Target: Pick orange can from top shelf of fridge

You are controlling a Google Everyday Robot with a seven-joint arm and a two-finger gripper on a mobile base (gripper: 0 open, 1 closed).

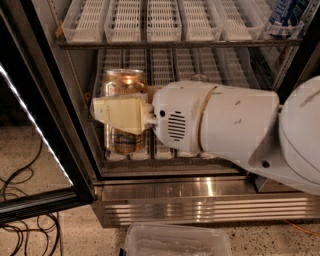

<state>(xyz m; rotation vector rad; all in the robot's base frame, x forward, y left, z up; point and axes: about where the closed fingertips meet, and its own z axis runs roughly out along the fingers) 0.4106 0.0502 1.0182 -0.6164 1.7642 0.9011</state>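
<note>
The can (124,86) stands upright in the claw (122,114), at the open front of the fridge (200,192), below the shelf (200,44) that runs across the top and over the left lanes of the rack beneath it. Its shiny silver rim and orange-tan upper body show above the claw, and its pale lower band shows beneath. The claw is closed on the can: a broad cream finger (116,111) lies flat across the middle of the can's front, and the other finger is hidden behind it. The white arm (235,127) reaches in from the right and fills much of that side. White slotted trays (162,20) sit in a row on the shelf, and a blue-and-white container (287,15) stands at its right end. The black-framed door (45,120) hangs open at left, with a lit strip along its edge. A clear plastic bin (175,242) lies on the speckled floor, with dark cables (25,225) to the left.
</note>
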